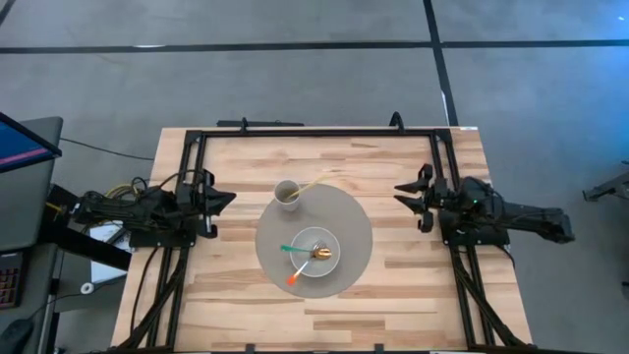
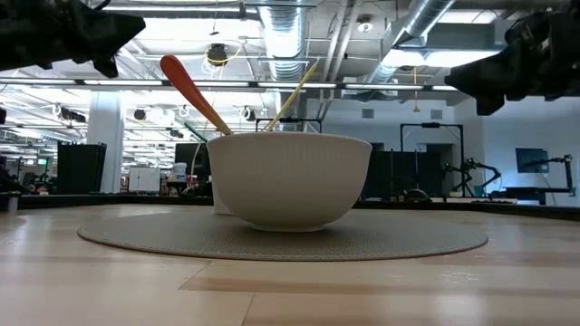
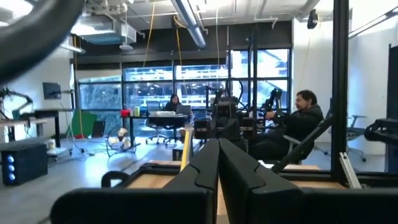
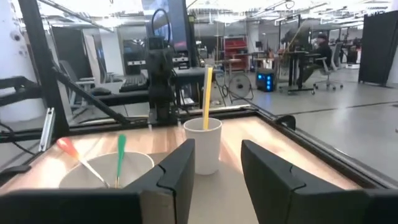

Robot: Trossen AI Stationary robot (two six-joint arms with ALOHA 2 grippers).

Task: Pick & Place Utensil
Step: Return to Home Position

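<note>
A white bowl (image 1: 314,254) (image 2: 290,181) (image 4: 106,171) sits on a round grey mat (image 1: 354,221) in the table's middle. In the bowl lie an orange-handled utensil and a green-handled utensil, their handles leaning on the rim. A white cup (image 1: 287,193) (image 4: 204,146) stands on the mat's far left part, with a yellow stick-like utensil (image 1: 313,184) (image 4: 207,96) leaning out of it. My left gripper (image 1: 228,200) (image 3: 218,165) hovers shut, left of the cup. My right gripper (image 1: 401,195) (image 4: 217,174) hovers open, right of the mat.
A black frame rail (image 1: 314,133) runs along the table's far edge, with more rails down both sides under the arms. A monitor (image 1: 20,157) stands beyond the left edge. Bare wood shows near the front edge (image 1: 314,324). People sit at desks in the room behind.
</note>
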